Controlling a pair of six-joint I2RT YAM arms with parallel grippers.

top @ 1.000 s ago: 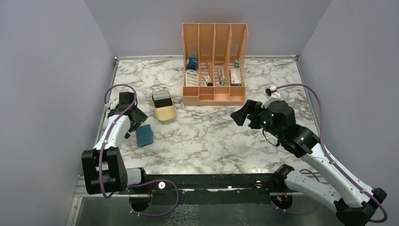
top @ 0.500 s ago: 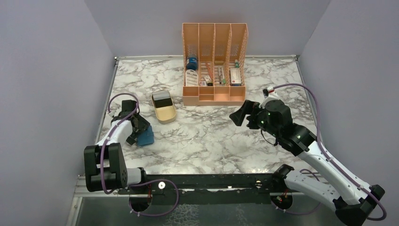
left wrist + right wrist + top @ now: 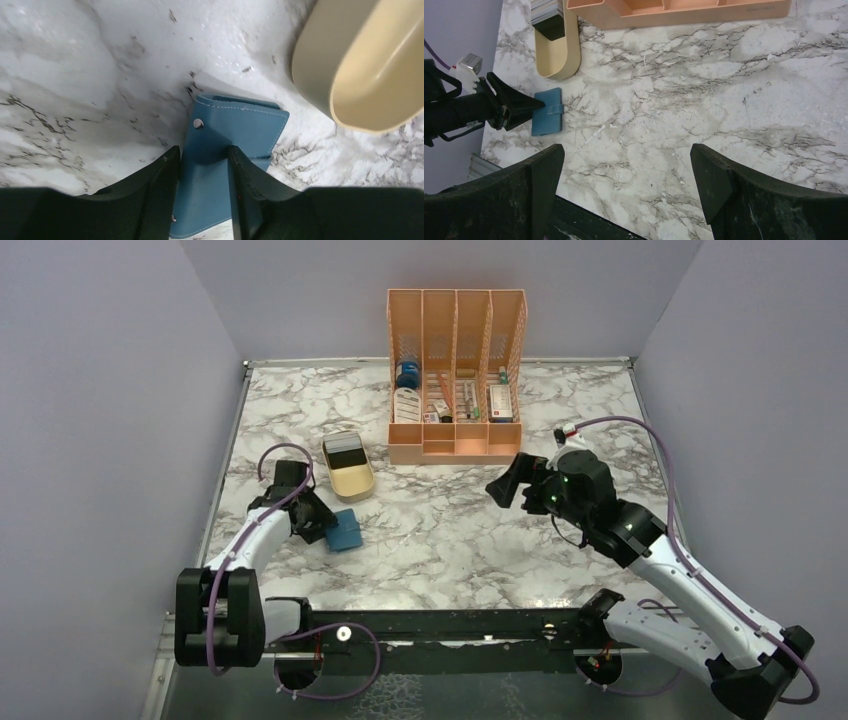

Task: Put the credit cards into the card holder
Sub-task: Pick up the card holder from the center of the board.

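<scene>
A black mounting rail [image 3: 440, 625] is running along the near edge, and beyond it a white surface [image 3: 440, 540] veined in grey marble is stretching back to the far wall. Plain lavender walls [image 3: 450, 280] are closing the space in on three sides.

On the near left, the left end effector [image 3: 322, 525] is lying low over the surface, its fingers half drawn in and closing on the teal-blue card holder [image 3: 235, 125]. One finger is at its left edge and the other over its top face in the left wrist view. The card holder is lying flat and folded, its snap stud facing up, just beside the near end of a beige tray [image 3: 352, 483].

Farther back and to the right, the right end effector [image 3: 508, 485] is hanging above bare marble with its fingers spread wide, gripping nothing.

The credit cards [image 3: 345, 450] are sitting as a dark stack in the far end of the tray. Behind them, an orange slotted organiser [image 3: 455, 350] is standing against the back wall.
</scene>
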